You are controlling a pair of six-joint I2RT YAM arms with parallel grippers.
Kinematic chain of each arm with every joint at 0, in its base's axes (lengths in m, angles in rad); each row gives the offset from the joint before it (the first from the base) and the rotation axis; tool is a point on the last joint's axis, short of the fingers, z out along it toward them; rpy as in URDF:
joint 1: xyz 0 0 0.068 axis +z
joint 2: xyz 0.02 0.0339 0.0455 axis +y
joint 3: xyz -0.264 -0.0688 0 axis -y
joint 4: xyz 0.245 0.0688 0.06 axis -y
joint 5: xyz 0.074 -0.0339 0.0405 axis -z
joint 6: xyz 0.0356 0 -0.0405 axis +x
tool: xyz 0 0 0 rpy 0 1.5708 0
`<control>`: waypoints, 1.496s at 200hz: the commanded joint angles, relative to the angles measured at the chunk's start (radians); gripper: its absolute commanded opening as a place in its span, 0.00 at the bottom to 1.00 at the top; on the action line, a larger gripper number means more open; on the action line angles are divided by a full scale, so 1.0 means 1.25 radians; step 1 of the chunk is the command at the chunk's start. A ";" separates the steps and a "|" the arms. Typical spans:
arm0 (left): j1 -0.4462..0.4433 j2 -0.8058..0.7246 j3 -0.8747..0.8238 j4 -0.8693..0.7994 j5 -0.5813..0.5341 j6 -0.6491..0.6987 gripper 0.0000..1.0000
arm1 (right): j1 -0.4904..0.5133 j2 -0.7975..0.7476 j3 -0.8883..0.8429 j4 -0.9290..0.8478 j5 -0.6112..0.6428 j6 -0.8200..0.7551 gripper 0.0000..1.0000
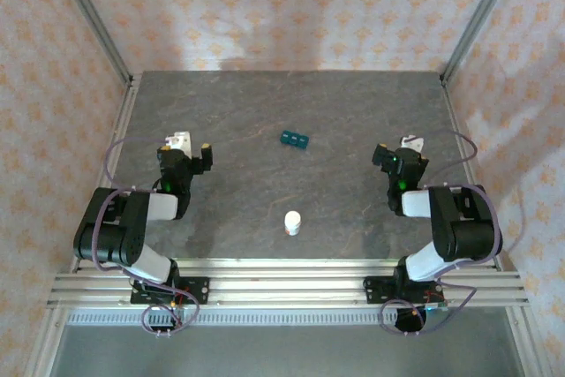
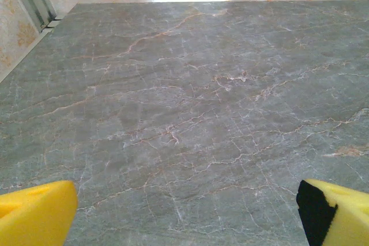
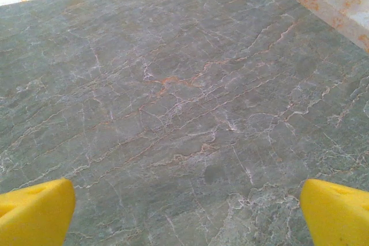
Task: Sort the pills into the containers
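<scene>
The teal pill box [image 1: 295, 139], a short strip of square lidded compartments, lies on the grey marbled table [image 1: 265, 103] at mid-depth, slightly right of centre. No pills can be seen. My left gripper [image 1: 192, 146] rests low at the left, well apart from the box, and stands open. My right gripper [image 1: 399, 147] rests low at the right, also open. In the left wrist view, the left gripper [image 2: 187, 214] has wide-spread yellow fingertips [image 2: 34, 211] with bare table between them. The right gripper [image 3: 187, 211] shows the same between its yellow fingertips [image 3: 34, 214].
A small white cylindrical bottle [image 1: 293, 222] stands upright near the front, between the two arm bases. Patterned walls with metal posts [image 1: 93, 19] enclose the table on three sides. An aluminium rail [image 1: 282, 284] runs along the near edge.
</scene>
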 commanded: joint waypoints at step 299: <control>-0.007 -0.041 0.007 -0.035 -0.063 -0.020 1.00 | -0.002 -0.129 0.098 -0.244 -0.005 0.000 1.00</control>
